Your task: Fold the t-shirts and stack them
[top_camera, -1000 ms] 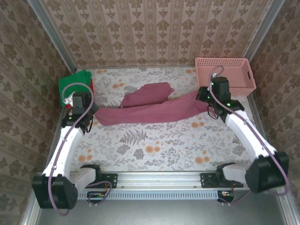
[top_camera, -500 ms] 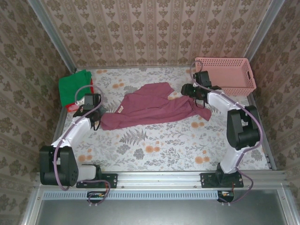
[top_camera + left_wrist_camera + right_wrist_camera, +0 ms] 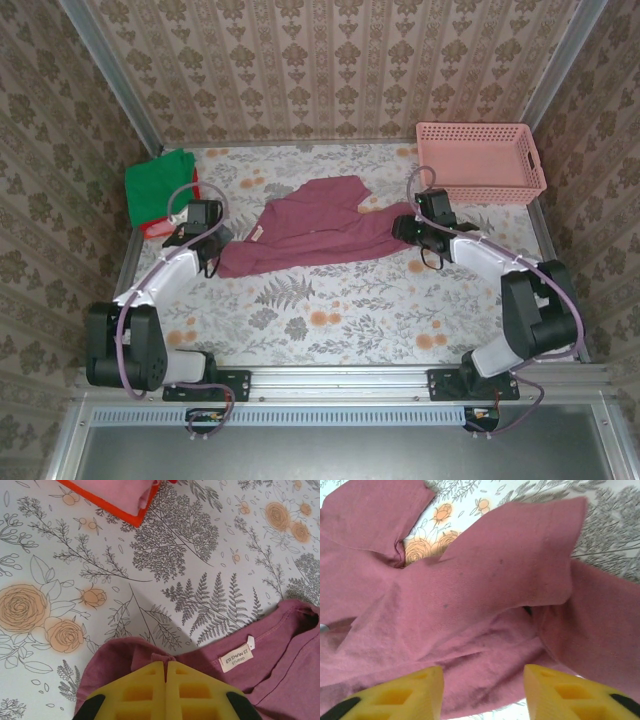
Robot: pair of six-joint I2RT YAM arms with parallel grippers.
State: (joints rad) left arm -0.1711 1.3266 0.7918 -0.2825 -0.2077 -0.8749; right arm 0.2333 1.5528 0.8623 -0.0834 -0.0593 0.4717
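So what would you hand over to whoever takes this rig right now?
The left gripper has its jaws shut on the maroon t-shirt, at the edge near the neck label. The right gripper hangs over the shirt's other end, jaws open, holding nothing.
The maroon t-shirt lies rumpled in the middle of the table. The green t-shirt sits folded on the red t-shirt at the far left corner. The basket stands far right.
Done: two shirts folded and stacked.
Left: flatten and fold the maroon one, then add it to the stack.
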